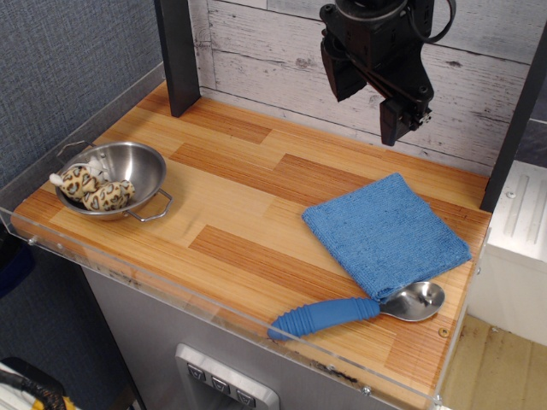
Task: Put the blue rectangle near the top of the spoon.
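The blue rectangle (pixel 385 232), a folded blue terry towel, lies flat on the right side of the wooden table. Its near corner touches the shiny metal bowl of the spoon (pixel 359 309), whose ribbed blue handle points left along the front edge. My gripper (pixel 369 96) hangs high above the table's back, over the wall boards, well clear of the towel. It is open and empty, with its two black fingers (pixel 398 118) spread apart.
A two-handled steel bowl (pixel 120 177) with spotted plush toys (pixel 92 188) inside stands at the left. A dark post (pixel 178 53) rises at the back left. A clear acrylic rim (pixel 222 312) runs along the front edge. A white unit (pixel 517 243) stands at the right.
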Tool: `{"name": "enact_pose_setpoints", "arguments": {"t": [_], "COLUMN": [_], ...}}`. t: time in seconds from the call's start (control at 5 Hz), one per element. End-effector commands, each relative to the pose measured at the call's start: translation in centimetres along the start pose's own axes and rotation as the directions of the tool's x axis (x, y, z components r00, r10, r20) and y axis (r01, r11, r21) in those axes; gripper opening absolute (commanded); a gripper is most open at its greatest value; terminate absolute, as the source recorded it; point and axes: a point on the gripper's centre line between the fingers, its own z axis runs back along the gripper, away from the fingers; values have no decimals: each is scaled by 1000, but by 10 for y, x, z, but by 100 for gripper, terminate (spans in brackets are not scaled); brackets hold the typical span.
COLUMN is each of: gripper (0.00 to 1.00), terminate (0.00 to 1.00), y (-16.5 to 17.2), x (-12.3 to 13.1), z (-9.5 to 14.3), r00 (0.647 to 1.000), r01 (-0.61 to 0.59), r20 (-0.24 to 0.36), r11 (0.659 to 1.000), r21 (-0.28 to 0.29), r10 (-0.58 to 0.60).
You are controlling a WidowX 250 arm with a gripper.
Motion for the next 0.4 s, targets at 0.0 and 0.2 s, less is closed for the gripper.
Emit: {"name": "enact_pose_setpoints", "arguments": {"t": [0.0,0.2], "gripper": [100,100], "terminate": [0,100], "y": [-2,-2], "x": [-3,-3], "z": [15,15], "r00": [999,999], "r01": [-4,-4], "r20": [43,43], "r11": [1000,1000], "r21": [16,16], "r10": [3,3]}}
